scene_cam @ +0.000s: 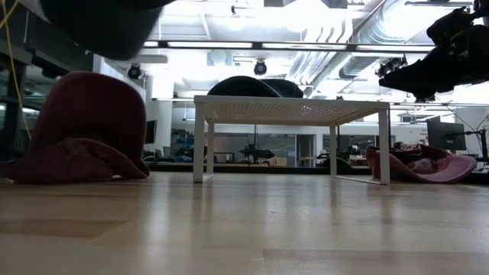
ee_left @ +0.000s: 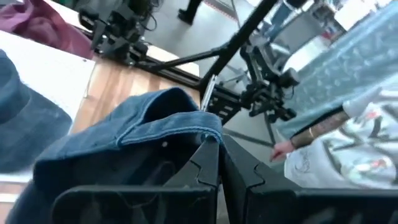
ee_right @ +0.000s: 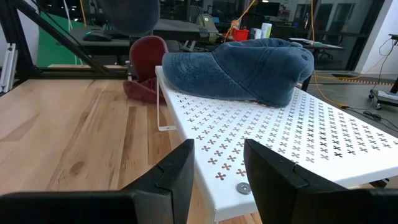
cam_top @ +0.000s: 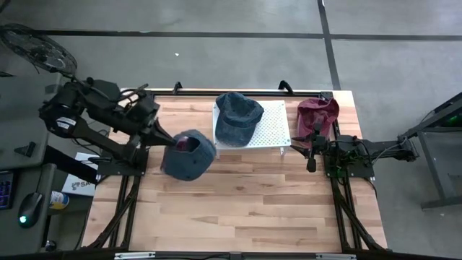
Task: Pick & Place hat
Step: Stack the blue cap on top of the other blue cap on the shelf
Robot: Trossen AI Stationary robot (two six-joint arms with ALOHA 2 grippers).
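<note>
Your white perforated rack (cam_top: 273,130) stands at the far middle of the wooden table (cam_top: 238,202), and one blue denim hat (cam_top: 237,115) lies on it, covering the rack's left part and overhanging its far edge. In the right wrist view that same hat sits crown up on the punched surface, its long axis running across the rack.

The hat you are moving is a second blue denim cap (cam_top: 189,154). It hangs off the table just left of the rack, and your left gripper (ee_left: 219,163) has its fingers pressed together on the cap's edge. From above it lies tilted, its opening turned up toward the gripper and showing a dark red hat beneath, its rounded crown pointing toward the table's near side.

A maroon hat (cam_top: 317,112) rests on the table just beside the rack's right end. Your right gripper (ee_right: 216,163) hovers there too, its fingers spread with nothing between them, facing the rack's near corner.

In the low view that dark red hat (scene_cam: 80,130) lies on the tabletop, well apart from the rack's legs.
</note>
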